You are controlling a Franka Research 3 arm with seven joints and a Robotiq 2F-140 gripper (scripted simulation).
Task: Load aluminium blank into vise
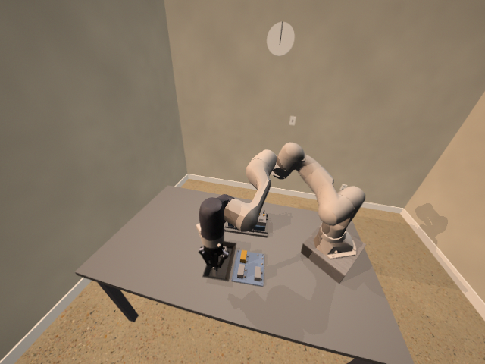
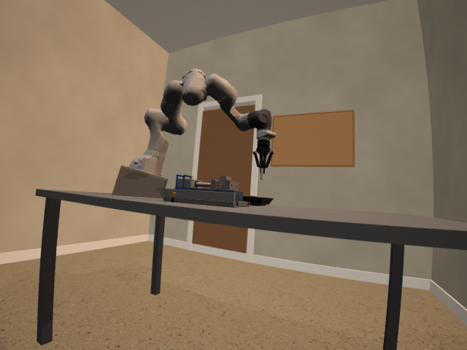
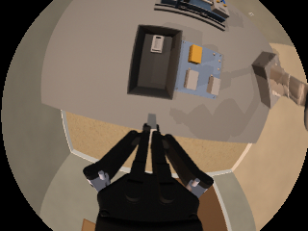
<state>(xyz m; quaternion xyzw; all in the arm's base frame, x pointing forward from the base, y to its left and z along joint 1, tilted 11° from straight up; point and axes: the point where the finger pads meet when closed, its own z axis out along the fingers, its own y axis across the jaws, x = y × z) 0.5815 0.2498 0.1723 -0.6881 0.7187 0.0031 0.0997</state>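
My gripper is shut and empty, high above the dark outfeed tray; it also shows in the top view and the exterior view. One grey finished part lies flat in the tray's far half. The blue infeed plate lies right of the tray and holds a brass blank and two aluminium blanks. The vise stands beyond them, and its opening is too small to read. In the top view the arm hides most of the vise.
The robot's base block stands at the right of the table. The table's front edge runs just below the tray and plate in the wrist view. A door and a cork board are on the far wall in the exterior view.
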